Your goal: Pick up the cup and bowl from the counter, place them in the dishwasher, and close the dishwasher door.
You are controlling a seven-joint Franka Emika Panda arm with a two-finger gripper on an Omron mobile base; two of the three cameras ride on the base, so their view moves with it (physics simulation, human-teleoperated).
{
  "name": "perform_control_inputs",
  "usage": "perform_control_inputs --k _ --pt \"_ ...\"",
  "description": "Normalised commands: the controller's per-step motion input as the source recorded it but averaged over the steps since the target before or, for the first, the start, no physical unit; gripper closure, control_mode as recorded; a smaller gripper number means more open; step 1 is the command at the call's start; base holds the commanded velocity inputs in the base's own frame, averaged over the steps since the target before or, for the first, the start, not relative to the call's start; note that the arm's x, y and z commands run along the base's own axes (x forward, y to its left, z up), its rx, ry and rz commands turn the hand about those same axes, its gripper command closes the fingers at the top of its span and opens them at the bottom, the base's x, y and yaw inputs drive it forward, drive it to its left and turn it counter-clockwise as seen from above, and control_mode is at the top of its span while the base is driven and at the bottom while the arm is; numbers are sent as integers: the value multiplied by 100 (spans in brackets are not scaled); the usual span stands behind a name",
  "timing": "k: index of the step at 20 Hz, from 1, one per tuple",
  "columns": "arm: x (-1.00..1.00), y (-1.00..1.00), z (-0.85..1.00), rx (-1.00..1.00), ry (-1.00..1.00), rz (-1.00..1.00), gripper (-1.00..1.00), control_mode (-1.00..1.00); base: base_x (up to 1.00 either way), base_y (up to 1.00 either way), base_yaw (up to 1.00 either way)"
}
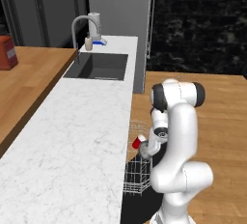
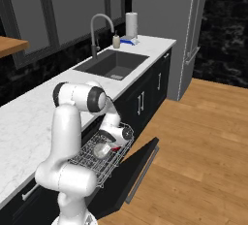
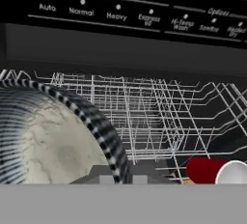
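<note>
My gripper (image 3: 123, 175) reaches down into the open dishwasher's white wire rack (image 3: 159, 112), shut on the rim of the pale marbled bowl (image 3: 48, 141), which stands on edge at the left of the hand view. The red cup (image 3: 210, 170) lies on its side in the rack to the right of the fingers, white inside showing. From the right base view the bowl (image 2: 100, 151) sits low in the rack (image 2: 92, 163) under the gripper (image 2: 107, 146), with the cup (image 2: 116, 148) beside it. The black dishwasher door (image 2: 140, 168) hangs open. In the left base view the cup (image 1: 137, 143) lies next to the gripper (image 1: 144, 149).
The white marble counter (image 1: 72, 136) runs along the left, with a dark sink (image 1: 99, 66) and faucet (image 1: 79, 25) at its far end. Dark cabinet fronts (image 2: 141, 103) adjoin the dishwasher. Its control panel (image 3: 120, 18) is overhead. Wooden floor (image 2: 193, 136) lies to the right.
</note>
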Motion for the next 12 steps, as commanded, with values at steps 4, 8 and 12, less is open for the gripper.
perform_control_inputs --k 4,8,12 --pt "13 0 -54 0 -10 1 100 -100 0 0 0" --pt "10 3 -55 0 -10 0 100 -100 0 0 0" --pt "0 0 -53 0 -12 3 100 -100 0 0 0"
